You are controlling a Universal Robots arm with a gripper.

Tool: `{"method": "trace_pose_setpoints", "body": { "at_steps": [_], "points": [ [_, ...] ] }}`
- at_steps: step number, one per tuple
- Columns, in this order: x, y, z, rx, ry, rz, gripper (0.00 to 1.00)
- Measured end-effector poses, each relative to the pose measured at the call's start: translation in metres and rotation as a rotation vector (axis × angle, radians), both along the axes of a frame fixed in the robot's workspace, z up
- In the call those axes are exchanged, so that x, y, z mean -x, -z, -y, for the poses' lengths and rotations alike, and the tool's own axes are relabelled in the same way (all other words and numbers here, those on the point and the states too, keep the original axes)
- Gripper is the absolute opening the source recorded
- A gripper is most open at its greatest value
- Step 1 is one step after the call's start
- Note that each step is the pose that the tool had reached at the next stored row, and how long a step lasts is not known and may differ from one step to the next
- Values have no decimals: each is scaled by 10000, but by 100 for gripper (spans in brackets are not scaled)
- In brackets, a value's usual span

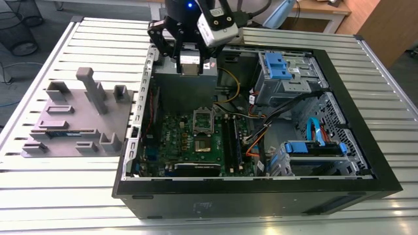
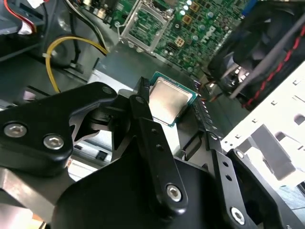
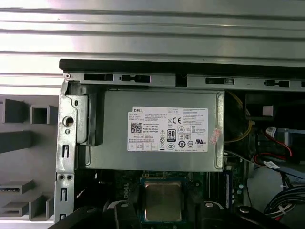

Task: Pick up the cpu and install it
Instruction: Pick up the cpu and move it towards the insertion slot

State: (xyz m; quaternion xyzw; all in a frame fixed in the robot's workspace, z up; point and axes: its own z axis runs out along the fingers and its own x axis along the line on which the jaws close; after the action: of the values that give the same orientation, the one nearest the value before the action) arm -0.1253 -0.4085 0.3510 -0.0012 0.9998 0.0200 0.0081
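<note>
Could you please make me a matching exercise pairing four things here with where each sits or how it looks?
1. cpu
2. power supply
3. grey fixture tray
4. socket frame

A. outside the computer case, on the exterior view's left
B. on the green motherboard
C. gripped by the end effector
D. bears a white label

Pairs: 1-C, 2-D, 3-A, 4-B

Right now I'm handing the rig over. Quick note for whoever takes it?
Gripper: jaws shut on the cpu, gripping its edges; its metal top is visible in both wrist views.
Where: it hangs over the open computer case, near the power supply, not at the socket.
Done: cpu picked up.
Left: install. The socket frame on the motherboard looks empty.
</note>
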Motion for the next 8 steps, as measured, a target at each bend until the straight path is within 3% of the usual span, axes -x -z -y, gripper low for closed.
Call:
{"method": "trace_pose_setpoints", "body": {
  "at_steps": [5, 8],
  "points": [
    [-107, 0, 0, 1, 0, 0, 47],
    [-119, 0, 0, 0, 0, 0, 47]
  ]
}}
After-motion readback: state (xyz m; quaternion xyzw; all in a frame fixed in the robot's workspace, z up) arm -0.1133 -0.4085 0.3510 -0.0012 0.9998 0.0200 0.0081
